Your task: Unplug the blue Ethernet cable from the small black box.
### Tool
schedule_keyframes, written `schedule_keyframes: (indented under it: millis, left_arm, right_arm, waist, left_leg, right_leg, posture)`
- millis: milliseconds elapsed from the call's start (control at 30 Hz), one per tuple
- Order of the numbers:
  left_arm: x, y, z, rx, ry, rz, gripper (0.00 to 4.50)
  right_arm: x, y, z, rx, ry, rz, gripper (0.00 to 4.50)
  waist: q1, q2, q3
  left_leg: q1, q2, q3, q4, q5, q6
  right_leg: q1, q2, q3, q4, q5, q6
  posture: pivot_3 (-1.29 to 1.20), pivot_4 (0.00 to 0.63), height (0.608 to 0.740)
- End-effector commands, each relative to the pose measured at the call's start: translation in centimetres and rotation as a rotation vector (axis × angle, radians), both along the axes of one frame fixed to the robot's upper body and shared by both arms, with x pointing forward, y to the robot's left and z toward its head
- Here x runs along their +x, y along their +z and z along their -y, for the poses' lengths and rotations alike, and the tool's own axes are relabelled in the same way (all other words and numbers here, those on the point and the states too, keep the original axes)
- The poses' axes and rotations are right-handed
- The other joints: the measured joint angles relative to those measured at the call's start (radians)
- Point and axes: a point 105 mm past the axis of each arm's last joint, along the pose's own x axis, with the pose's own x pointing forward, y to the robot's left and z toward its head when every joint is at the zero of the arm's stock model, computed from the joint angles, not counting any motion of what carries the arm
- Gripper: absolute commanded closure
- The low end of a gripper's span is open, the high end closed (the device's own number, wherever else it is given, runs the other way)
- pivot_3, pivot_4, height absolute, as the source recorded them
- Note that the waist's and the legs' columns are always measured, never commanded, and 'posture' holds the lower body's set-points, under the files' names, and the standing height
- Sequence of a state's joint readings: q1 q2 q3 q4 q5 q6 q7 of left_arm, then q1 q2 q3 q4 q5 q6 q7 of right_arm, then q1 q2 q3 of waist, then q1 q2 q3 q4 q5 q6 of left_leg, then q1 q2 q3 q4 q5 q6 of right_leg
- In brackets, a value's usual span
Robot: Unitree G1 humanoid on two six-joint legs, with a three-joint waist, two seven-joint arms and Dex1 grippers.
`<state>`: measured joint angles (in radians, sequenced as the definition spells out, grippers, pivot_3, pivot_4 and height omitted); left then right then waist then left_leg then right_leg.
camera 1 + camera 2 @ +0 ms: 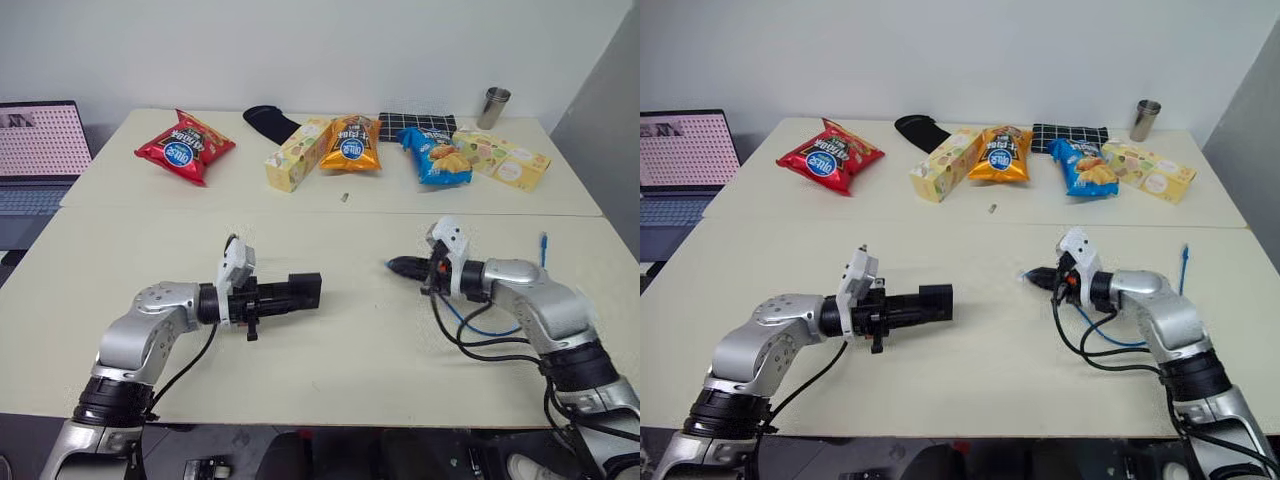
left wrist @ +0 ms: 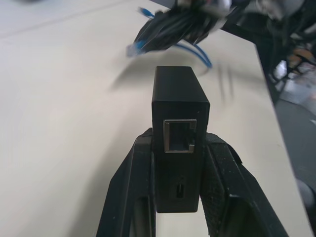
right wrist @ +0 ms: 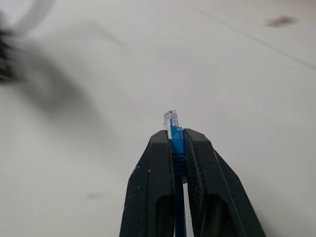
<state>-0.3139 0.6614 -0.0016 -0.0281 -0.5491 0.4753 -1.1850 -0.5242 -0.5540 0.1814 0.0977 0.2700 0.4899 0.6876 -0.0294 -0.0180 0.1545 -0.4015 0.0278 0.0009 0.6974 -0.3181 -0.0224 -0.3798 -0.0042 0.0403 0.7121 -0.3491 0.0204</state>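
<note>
From the head we see our left gripper (image 1: 300, 292) clamping the small black box (image 1: 302, 290) above the table (image 1: 330, 350), well apart from our right gripper (image 1: 398, 266). The right wrist view shows the blue Ethernet cable (image 3: 173, 132) pinched just behind its plug: light, limp, seemingly already free.

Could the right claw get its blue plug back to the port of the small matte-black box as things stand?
Probably yes. The left claw holds the small matte-black box with its port facing out and empty. The right claw pinches the plug of the thin bright-blue Ethernet cable, with bare cream tabletop between them.
</note>
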Motion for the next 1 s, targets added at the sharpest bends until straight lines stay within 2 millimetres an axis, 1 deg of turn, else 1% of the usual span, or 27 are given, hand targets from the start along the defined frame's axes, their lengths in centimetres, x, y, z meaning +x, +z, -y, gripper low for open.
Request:
schedule_keyframes:
  millis: [33, 67, 100, 133, 167, 233, 300, 333, 367, 433, 467, 533, 567, 600, 667, 833, 900, 967, 1000]
  left_arm:
    - [0.5, 0.8, 0.3, -0.001, 0.028, 0.050, 3.70]
    - [0.8, 0.6, 0.2, 0.017, 0.043, 0.064, 3.70]
    - [1.1, 0.4, 0.1, 0.036, 0.054, 0.076, 3.70]
    - [1.6, 0.3, -0.1, 0.047, 0.080, 0.093, 3.70]
    - [1.9, 0.3, -0.3, 0.050, 0.101, 0.102, 3.70]
    - [3.0, 0.6, -0.6, 0.047, 0.163, 0.133, 3.70]
    - [3.4, 0.6, -0.7, 0.052, 0.183, 0.140, 3.70]
    - [3.5, 0.4, -0.6, 0.071, 0.185, 0.150, 3.70]
    - [4.1, 0.3, -0.6, 0.081, 0.223, 0.171, 3.70]
    - [4.8, 0.2, -0.6, 0.090, 0.266, 0.190, 3.70]
    - [5.0, 0.1, -0.5, 0.090, 0.271, 0.189, 3.70]
    - [6.5, 0.2, -1.1, 0.094, 0.372, 0.228, 3.70]
    - [7.4, 0.4, -1.6, 0.112, 0.443, 0.288, 3.70]
    - [8.8, 0.8, -2.4, 0.107, 0.558, 0.339, 3.70]
    - [10.2, 1.0, -3.2, 0.105, 0.691, 0.409, 3.70]
    - [11.2, -0.9, -3.3, 0.113, 0.787, 0.411, 3.70]
    - [11.4, -2.1, -3.4, 0.130, 0.810, 0.390, 3.70]
    - [11.3, -2.8, -3.4, 0.121, 0.812, 0.366, 3.00]
    - [11.1, -3.1, -3.3, 0.109, 0.802, 0.352, 2.89]
  right_arm:
    - [2.7, 1.8, 2.1, -0.100, -0.167, 0.214, 4.11]
    - [2.8, 2.0, 2.1, -0.103, -0.173, 0.235, 3.75]
    - [2.9, 2.2, 2.1, -0.105, -0.176, 0.252, 3.66]
    - [3.0, 2.5, 2.1, -0.113, -0.176, 0.277, 3.37]
    - [3.1, 2.9, 2.0, -0.118, -0.172, 0.302, 3.18]
    - [2.9, 3.6, 1.7, -0.117, -0.141, 0.330, 2.72]
    - [2.3, 4.1, 1.1, -0.101, -0.089, 0.331, 2.23]
    - [1.4, 4.1, 0.1, -0.056, -0.018, 0.282, 1.94]
    - [-0.4, 4.6, -1.5, -0.023, 0.110, 0.251, 1.76]
    - [-3.2, 5.4, -3.6, 0.027, 0.286, 0.198, 1.26]
    - [-4.0, 5.7, -4.1, 0.043, 0.328, 0.184, 1.26]
    - [-5.0, 6.2, -4.9, 0.057, 0.370, 0.166, 1.26]
    - [-5.2, 6.4, -5.2, 0.061, 0.379, 0.166, 1.26]
    - [-5.4, 6.6, -5.6, 0.063, 0.383, 0.167, 1.26]
    - [-5.5, 6.9, -6.1, 0.066, 0.382, 0.168, 1.26]
    - [-5.2, 7.2, -6.4, 0.058, 0.362, 0.173, 1.26]
    - [-4.8, 7.3, -6.3, 0.054, 0.339, 0.181, 1.26]
    - [-4.5, 7.4, -6.2, 0.047, 0.320, 0.188, 1.18]
    - [-4.5, 7.3, -6.2, 0.046, 0.311, 0.188, 1.18]
  waist:
    - [0.000, 0.000, 0.000]
    - [-0.001, 0.000, 0.000]
    - [-0.001, 0.000, 0.000]
    - [-0.002, 0.000, 0.000]
    - [-0.003, 0.000, 0.000]
    - [-0.002, 0.000, 0.000]
    - [-0.002, 0.000, 0.000]
    - [-0.002, 0.000, 0.000]
    - [-0.002, 0.000, 0.000]
    - [0.000, 0.001, 0.000]
    - [0.000, 0.001, 0.000]
    - [0.001, 0.001, 0.000]
    - [0.001, 0.000, 0.000]
    - [0.001, 0.000, 0.000]
    - [0.004, 0.000, 0.000]
    - [0.002, -0.001, 0.000]
    - [0.002, -0.001, 0.000]
    - [0.002, -0.001, 0.000]
    - [0.002, -0.001, 0.000]
  left_leg:
    - [0.000, 0.000, 0.000, 0.000, 0.000, 0.000]
    - [0.000, 0.000, 0.000, 0.000, 0.000, 0.000]
    - [0.000, 0.000, 0.000, 0.000, 0.000, 0.000]
    - [0.000, 0.000, 0.000, 0.000, 0.000, 0.000]
    - [0.000, 0.000, 0.000, 0.000, 0.000, 0.000]
    - [0.000, 0.000, 0.001, 0.000, 0.000, 0.000]
    - [0.000, 0.000, 0.001, 0.000, 0.000, 0.000]
    - [0.000, 0.000, 0.001, 0.000, 0.000, 0.000]
    - [0.000, 0.000, 0.001, 0.000, 0.000, 0.000]
    - [0.000, 0.000, 0.000, -0.001, 0.000, 0.000]
    - [0.000, 0.001, 0.000, -0.001, 0.000, 0.000]
    - [0.000, 0.001, 0.000, -0.001, 0.000, 0.000]
    - [0.000, 0.001, 0.000, 0.000, 0.000, 0.000]
    - [0.000, 0.000, 0.000, 0.000, 0.000, 0.000]
    - [0.000, 0.000, -0.001, 0.001, 0.000, 0.000]
    - [0.000, 0.000, 0.001, 0.001, 0.000, 0.000]
    - [0.000, 0.000, 0.001, 0.000, 0.000, 0.000]
    - [-0.001, 0.000, 0.000, 0.000, 0.000, 0.000]
    - [-0.001, 0.000, 0.000, 0.000, 0.000, 0.000]
  right_leg:
    - [0.000, 0.000, 0.000, 0.000, 0.000, 0.000]
    - [0.000, 0.000, 0.000, 0.000, 0.000, 0.000]
    - [0.000, 0.000, 0.000, 0.000, 0.000, 0.000]
    - [0.000, 0.000, 0.000, 0.000, 0.000, 0.000]
    - [-0.001, 0.000, 0.000, 0.000, 0.000, 0.000]
    - [-0.001, 0.000, 0.000, 0.001, 0.000, 0.000]
    - [-0.001, 0.000, 0.000, 0.001, 0.000, 0.000]
    - [0.000, 0.000, 0.000, 0.000, 0.000, 0.000]
    - [0.000, 0.000, 0.000, 0.000, 0.000, 0.000]
    - [-0.001, 0.000, 0.000, 0.000, 0.000, 0.000]
    - [-0.001, 0.000, -0.001, 0.000, 0.000, 0.000]
    - [-0.001, 0.000, -0.001, 0.000, 0.000, 0.000]
    - [0.000, 0.000, -0.001, 0.000, 0.000, 0.000]
    - [0.000, 0.000, -0.001, 0.000, 0.000, 0.000]
    - [0.001, 0.000, -0.001, 0.000, 0.000, 0.000]
    - [0.000, -0.001, 0.000, 0.000, 0.000, 0.000]
    - [-0.001, -0.001, -0.001, 0.000, 0.000, 0.000]
    - [-0.002, -0.001, -0.001, 0.001, 0.000, 0.000]
    - [-0.002, -0.001, -0.001, 0.001, 0.000, 0.000]
  posture:
    - [0.00, 0.150, 0.740]
    - [0.00, 0.150, 0.740]
    - [0.00, 0.150, 0.740]
    - [0.00, 0.150, 0.740]
    - [0.00, 0.150, 0.740]
    - [0.00, 0.150, 0.740]
    - [0.00, 0.150, 0.740]
    - [0.00, 0.150, 0.740]
    - [0.00, 0.150, 0.740]
    - [0.00, 0.150, 0.740]
    - [0.00, 0.150, 0.740]
    - [0.00, 0.150, 0.740]
    - [0.00, 0.150, 0.740]
    - [0.00, 0.150, 0.740]
    - [0.00, 0.150, 0.740]
    - [0.00, 0.150, 0.740]
    - [0.00, 0.150, 0.740]
    - [0.00, 0.150, 0.740]
    - [0.00, 0.150, 0.740]
